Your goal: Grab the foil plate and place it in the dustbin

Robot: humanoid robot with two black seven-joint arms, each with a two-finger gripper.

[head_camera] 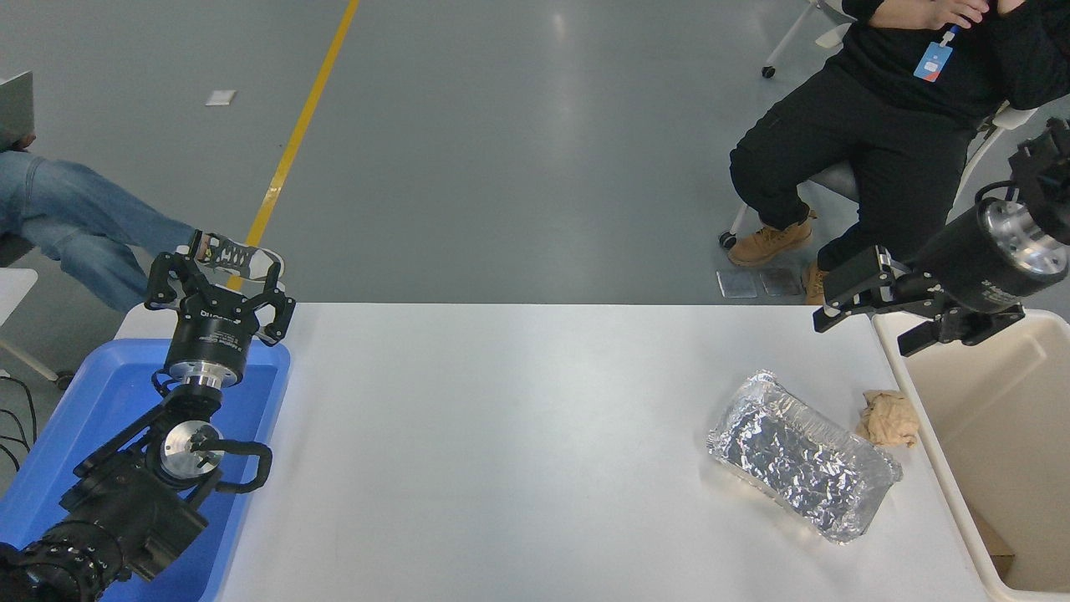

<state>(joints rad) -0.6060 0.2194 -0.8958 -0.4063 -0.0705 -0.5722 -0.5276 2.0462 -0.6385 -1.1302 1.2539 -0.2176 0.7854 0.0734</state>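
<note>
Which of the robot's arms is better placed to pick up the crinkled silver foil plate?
The right. Its gripper hangs open near the crinkled silver foil plate and beside the cream plastic dustbin; the left gripper is parked over the blue plastic tub across the table.

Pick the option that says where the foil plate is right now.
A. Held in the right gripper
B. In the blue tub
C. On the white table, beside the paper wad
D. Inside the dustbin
C: the foil plate lies flat on the white table, next to the paper wad, with the right gripper open above it.
</note>
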